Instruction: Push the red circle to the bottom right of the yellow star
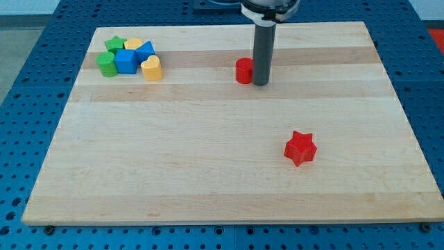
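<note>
Contact is what the layout suggests: my tip (pixel 261 84) sits at the right flank of the red circle (pixel 243 71), touching it or just beside it — I cannot tell which. That side makes sense as a judgement, since a push from the view's right would send the circle toward the view's left, where the cluster lies. The end effector is a plain dark rod with nothing to clench or release; it grasps nothing and only bears sideways on a block.

The red circle stands in the upper middle of the bench (pixel 208 180), well apart from the cluster at the view's top left. There, a yellowish block (pixel 133 44) at the back edge of the group may be the yellow star — its shape is too hidden to confirm. Around it are a green star (pixel 114 45), a green block (pixel 106 64), two blue blocks (pixel 126 60) (pixel 144 50) and a yellow heart (pixel 151 69). A red star (pixel 300 148) lies alone toward the view's bottom right.

Being round, the circle has no long axis and points nowhere; it stands upright, flat on the wood.
</note>
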